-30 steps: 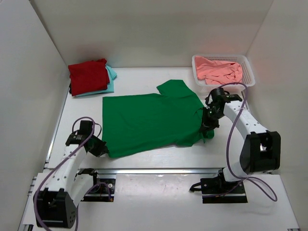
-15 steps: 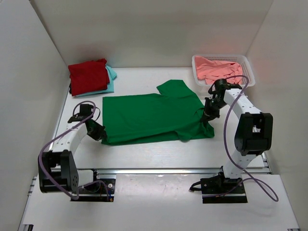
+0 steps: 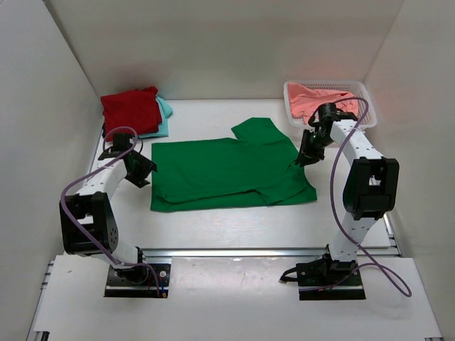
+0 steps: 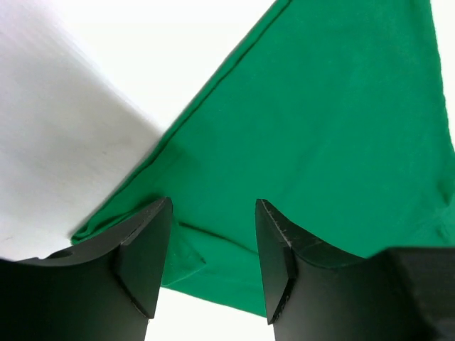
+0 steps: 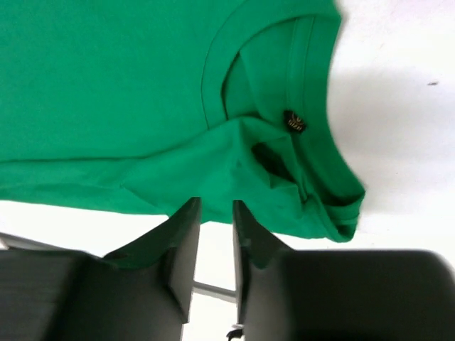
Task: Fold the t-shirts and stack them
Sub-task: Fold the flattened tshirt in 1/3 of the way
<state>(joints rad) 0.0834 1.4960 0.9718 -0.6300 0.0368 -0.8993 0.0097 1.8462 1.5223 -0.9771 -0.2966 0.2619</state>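
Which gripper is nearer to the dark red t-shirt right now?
Left. The left gripper hangs just nearside of the dark red t-shirt, by the hem of the green t-shirt; the right gripper is far across, at its collar.

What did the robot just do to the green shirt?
Both arms carried the near edge of the green t-shirt away from their bases and laid it over the rest, folding it narrower. The left gripper is open above the shirt's left edge, so it has let go; the right gripper I cannot tell. The dark red t-shirt, pale turquoise t-shirt, salmon pink t-shirt and basket stayed put.
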